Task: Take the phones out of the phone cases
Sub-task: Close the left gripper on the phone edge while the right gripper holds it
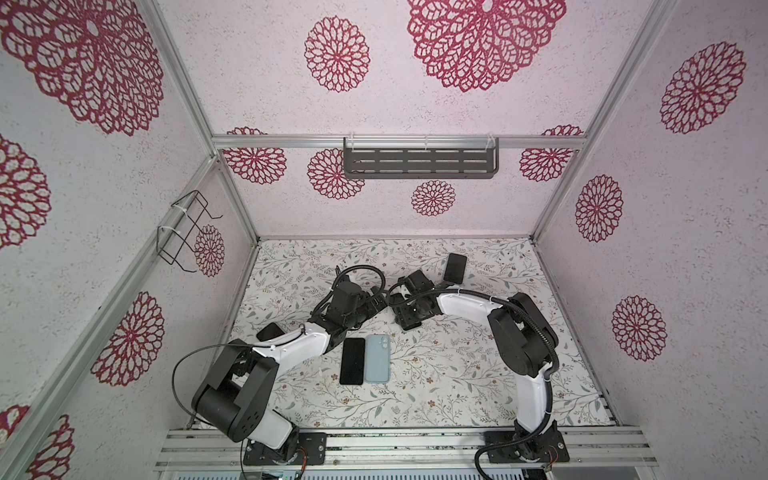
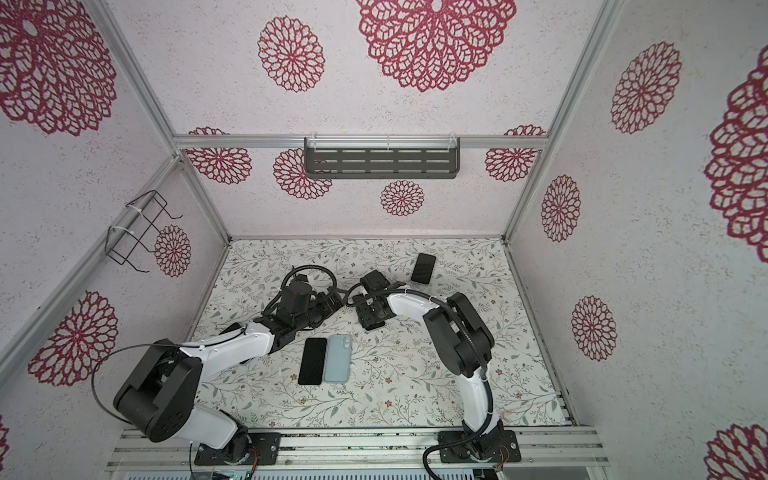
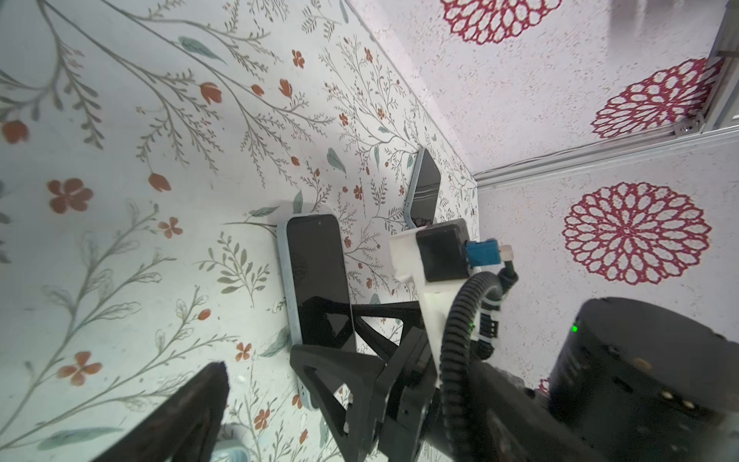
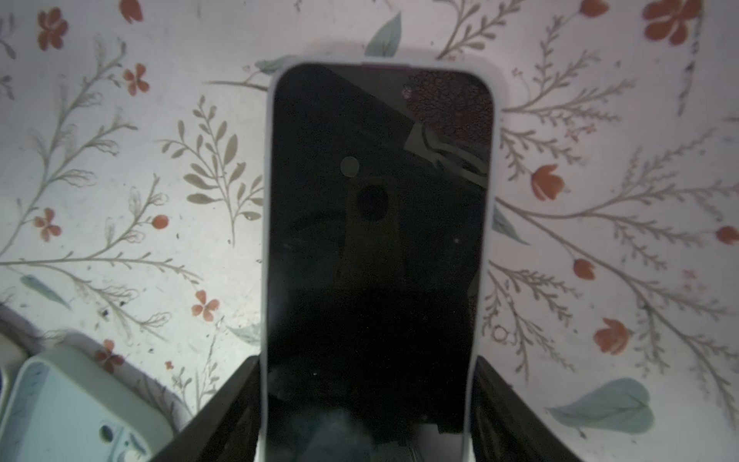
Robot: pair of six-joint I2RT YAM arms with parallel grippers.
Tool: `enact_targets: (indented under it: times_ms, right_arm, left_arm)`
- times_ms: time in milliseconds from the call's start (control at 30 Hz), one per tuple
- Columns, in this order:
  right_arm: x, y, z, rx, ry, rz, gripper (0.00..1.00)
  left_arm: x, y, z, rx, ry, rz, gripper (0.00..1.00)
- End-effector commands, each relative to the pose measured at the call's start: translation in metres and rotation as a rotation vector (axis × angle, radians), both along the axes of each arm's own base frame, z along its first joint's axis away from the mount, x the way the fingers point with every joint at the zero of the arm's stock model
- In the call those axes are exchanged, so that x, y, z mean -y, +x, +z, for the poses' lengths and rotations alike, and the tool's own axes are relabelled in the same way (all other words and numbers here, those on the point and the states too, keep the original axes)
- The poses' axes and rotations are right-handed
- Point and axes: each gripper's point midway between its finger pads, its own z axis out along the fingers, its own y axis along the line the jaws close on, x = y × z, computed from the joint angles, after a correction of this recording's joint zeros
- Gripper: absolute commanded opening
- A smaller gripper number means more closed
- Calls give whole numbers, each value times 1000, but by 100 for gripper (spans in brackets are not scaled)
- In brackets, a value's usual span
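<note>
- While the phone [image 4: 376,240] lies screen-up in its pale case [image 3: 284,272] on the floral table [image 4: 120,180], the R gripper [image 4: 366,372] pinches it across the width at one short end. One finger sits hard against each long side.
- Long axis: runs straight out from the R gripper. The far short end is free, w/ nothing on it.
- Both top views show only part of the phone, sticking out from under the R gripper, approx. mid-table.
- L gripper [image 1: 376,305]: spread wide, holding nothing. In the L wrist view one of its fingers [image 3: 192,412] hangs just beside the gripped end, off to one long side, not touching.
- So the R arm is on the phone; L is free & near. Judgement: the next move turns on L reaching a case edge or corner to peel it while R steadies.
- Elsewhere: an empty case [image 1: 377,359] & a bare phone [image 1: 352,360] lie side by side toward the front. Another phone [image 1: 455,268] is at back right. None looks involved.
</note>
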Motion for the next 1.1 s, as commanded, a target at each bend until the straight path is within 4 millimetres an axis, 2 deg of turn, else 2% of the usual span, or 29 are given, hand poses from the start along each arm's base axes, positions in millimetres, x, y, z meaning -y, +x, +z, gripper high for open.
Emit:
enact_targets:
  times_ms: [0,233,533,633,700,800,900,1067]
  right_arm:
    - [3,-7,9,-43,107,-19,43]
    - [-1,-14,16,-58,232,6,40]
    - [-4,-24,18,-74,292,36,39]
    - [-3,-26,17,-78,290,38,38]
    - [0,-25,17,-82,286,30,38]
    - [4,-25,14,-92,281,17,38]
    - [9,-23,12,-97,272,4,38]
    - [14,-22,10,-102,261,-14,38]
  left_arm:
    - [13,7,5,8,-59,-10,97]
    - [30,12,-18,-60,-115,-26,98]
    - [38,19,-47,-131,-153,-2,100]
    - [37,18,-57,-152,-164,10,100]
    - [30,17,-62,-165,-174,39,100]
    - [12,14,-57,-142,-214,92,99]
    - [6,9,-45,-122,-224,88,98]
    - [-2,0,-14,-45,-254,87,97]
